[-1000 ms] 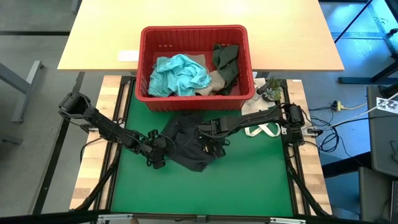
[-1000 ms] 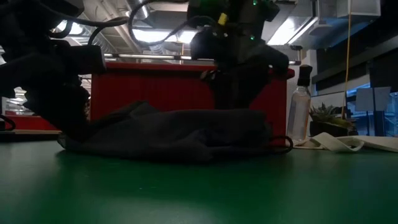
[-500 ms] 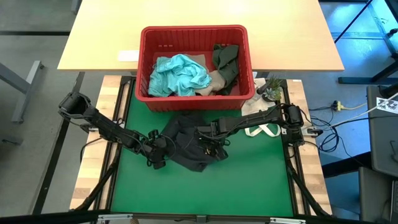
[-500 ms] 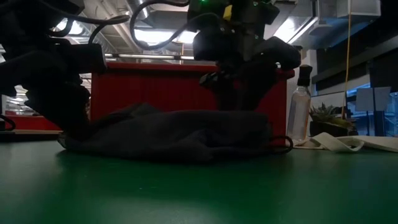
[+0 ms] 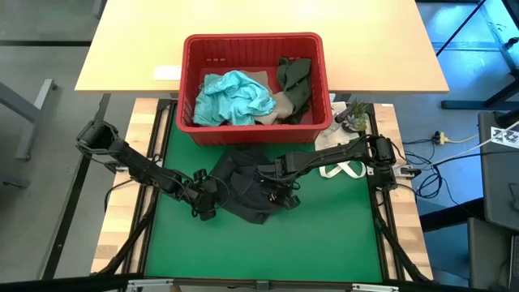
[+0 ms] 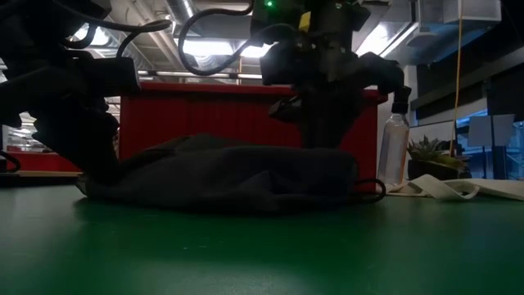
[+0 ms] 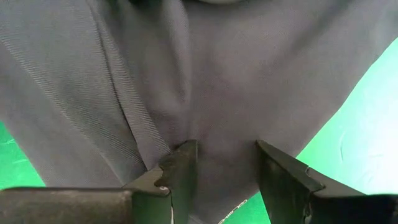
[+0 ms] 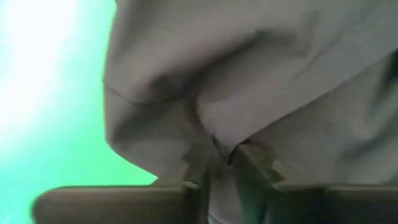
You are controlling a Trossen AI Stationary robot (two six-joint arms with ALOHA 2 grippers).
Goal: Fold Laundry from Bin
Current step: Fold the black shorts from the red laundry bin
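A dark grey garment (image 5: 243, 191) lies crumpled on the green mat (image 5: 268, 251), just in front of the red bin (image 5: 253, 40). In the bin rest a light teal garment (image 5: 235, 96), a beige one (image 5: 280, 105) and a dark olive one (image 5: 296, 81). My left gripper (image 5: 203, 207) sits at the dark garment's left end, with cloth between its fingers. My right gripper (image 5: 280, 195) stands over the garment's right part, pointing down, shut on a fold. My left gripper has a bunch of the dark garment's left end (image 7: 217, 155) between its two fingers, coming slanting down from the table's left. How many layers cannot be told. The cloth lies slack on the mat. My right gripper pinches a raised fold (image 8: 214, 140) of the garment's right part between its two fingers, from above, pointing down. The garment around the fold rests on the mat.
A white cloth bag with loop handles (image 5: 340, 168) lies on the mat right of the garment. A clear bottle (image 6: 394, 139) and a small plant (image 5: 353, 115) stand at the far right. The bin's front wall (image 6: 205, 115) rises right behind the garment. The mat's near half is bare.
My right gripper has shut on a fold of the dark garment, staying in place above it. The garment still lies where it was.
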